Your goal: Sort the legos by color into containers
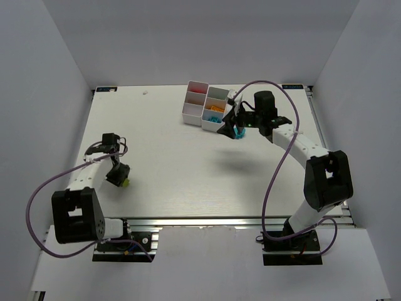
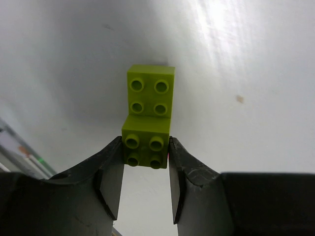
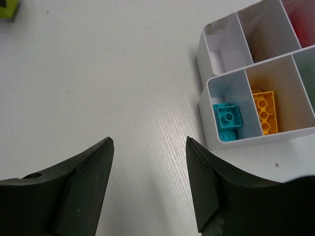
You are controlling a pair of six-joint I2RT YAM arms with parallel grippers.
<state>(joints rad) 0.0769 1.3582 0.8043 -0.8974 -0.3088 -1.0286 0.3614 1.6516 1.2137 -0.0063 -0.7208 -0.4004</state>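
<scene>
Well off to the near-left of the containers (image 1: 192, 115) (image 3: 204, 118), a lime lego pair (image 1: 125, 183) (image 2: 150, 91) is being lifted off the tabletop (image 1: 175, 163), two four-stud bricks set stepwise. The left claw (image 1: 119, 179) (image 2: 145, 152) is clenched on the nearer brick, one finger pressed against each side.

Inside the containers, the end compartment of the near row holds a cyan brick (image 3: 229, 120), and the one next to it holds an orange-yellow brick (image 3: 265, 112). A far-row compartment shows red (image 1: 197, 91), too blurred in the wrist view to count pieces. The right claw (image 1: 235, 130) (image 3: 150, 187) hangs at the containers' near-right corner with its fingers spread wide and nothing between them. A cyan glint beneath it in the overhead view may be a brick or a light.

The tabletop is white with a faint grain. Plain pale walls (image 1: 50, 75) enclose it on three sides, and a metal rail (image 1: 207, 221) runs along the edge farthest from the containers. Purple cables (image 1: 276, 163) loop from both arms.
</scene>
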